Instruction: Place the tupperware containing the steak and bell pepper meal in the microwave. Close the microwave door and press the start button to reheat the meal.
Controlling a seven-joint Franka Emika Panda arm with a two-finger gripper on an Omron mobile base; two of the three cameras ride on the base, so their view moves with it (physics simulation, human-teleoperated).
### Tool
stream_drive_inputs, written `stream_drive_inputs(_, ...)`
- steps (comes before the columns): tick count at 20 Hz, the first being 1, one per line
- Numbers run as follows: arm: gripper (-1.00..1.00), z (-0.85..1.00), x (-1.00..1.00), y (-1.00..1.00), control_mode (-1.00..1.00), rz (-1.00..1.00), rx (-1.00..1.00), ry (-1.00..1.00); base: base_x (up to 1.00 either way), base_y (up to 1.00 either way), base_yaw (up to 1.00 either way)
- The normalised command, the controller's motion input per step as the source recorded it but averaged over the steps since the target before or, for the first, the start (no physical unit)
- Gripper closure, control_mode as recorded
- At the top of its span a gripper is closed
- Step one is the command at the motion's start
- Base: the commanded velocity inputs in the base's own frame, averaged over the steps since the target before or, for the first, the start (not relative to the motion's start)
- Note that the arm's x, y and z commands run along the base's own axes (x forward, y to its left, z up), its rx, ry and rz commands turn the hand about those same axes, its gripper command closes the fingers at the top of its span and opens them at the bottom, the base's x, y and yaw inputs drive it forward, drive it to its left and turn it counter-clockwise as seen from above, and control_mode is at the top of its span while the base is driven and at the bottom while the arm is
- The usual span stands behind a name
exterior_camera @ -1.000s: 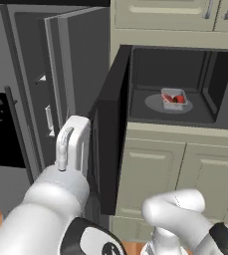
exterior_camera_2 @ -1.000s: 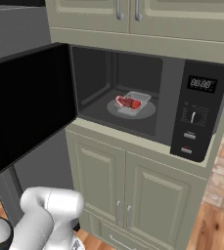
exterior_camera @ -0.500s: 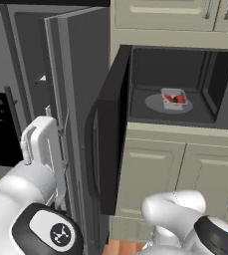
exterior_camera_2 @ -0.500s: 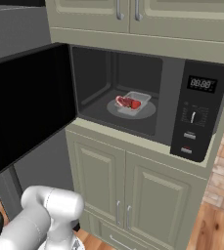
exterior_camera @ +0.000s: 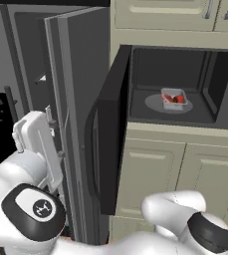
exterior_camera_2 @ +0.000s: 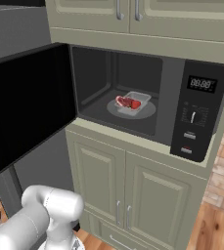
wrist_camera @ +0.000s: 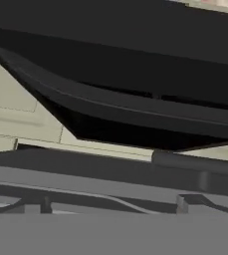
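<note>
Nearest to me, my arm [exterior_camera: 33, 164] is folded low on the left of the left base view, its white forearm standing up just beside the open grey fridge door [exterior_camera: 78, 99]. I cannot make out the fingertips in any view, so I cannot tell whether the gripper is wide or narrow. From the hand camera I get a very close look at a broad black panel [wrist_camera: 135, 94] running across the frame with cream cabinetry [wrist_camera: 16, 114] behind it; I take the panel for the microwave door seen from close by, but I cannot be sure.

A little farther, the microwave door [exterior_camera_2: 25, 107] stands swung wide open to the left, its dark window facing out into the room.

Farthest, inside the microwave [exterior_camera_2: 133, 97], the tupperware [exterior_camera_2: 133, 101] sits on the round turntable plate [exterior_camera_2: 114, 109] near the middle of the cavity, with the steak and bell pepper meal [exterior_camera: 174, 99] showing red through its walls. The tub is well apart from my arm, up and to the right of it. The control panel [exterior_camera_2: 196, 112] is to the right of the cavity, above the cream lower cabinets [exterior_camera_2: 128, 195].
</note>
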Motion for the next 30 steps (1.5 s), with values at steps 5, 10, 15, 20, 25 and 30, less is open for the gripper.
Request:
stream_drive_inputs(5,-1.00,-0.17,0.59,0.03,-1.00,-0.07,-0.12,0.03,0.00,0.00,0.00)
stream_drive_inputs(10,-1.00,-0.11,0.61,0.01,-1.00,-0.12,-0.11,0.04,0.00,0.00,0.00)
stream_drive_inputs(15,-1.00,-0.03,0.57,0.00,-1.00,-0.20,-0.07,0.05,0.00,0.00,0.00)
stream_drive_inputs(20,-1.00,-0.02,-0.04,-0.45,-1.00,-0.34,-0.02,0.02,0.00,0.00,0.00)
stream_drive_inputs(25,-1.00,-0.01,-0.37,-0.91,-1.00,-0.33,0.00,0.00,0.00,0.00,0.00)
stream_drive_inputs(30,-1.00,0.00,-0.53,-1.00,-1.00,-0.23,0.00,-0.04,0.00,0.00,0.00)
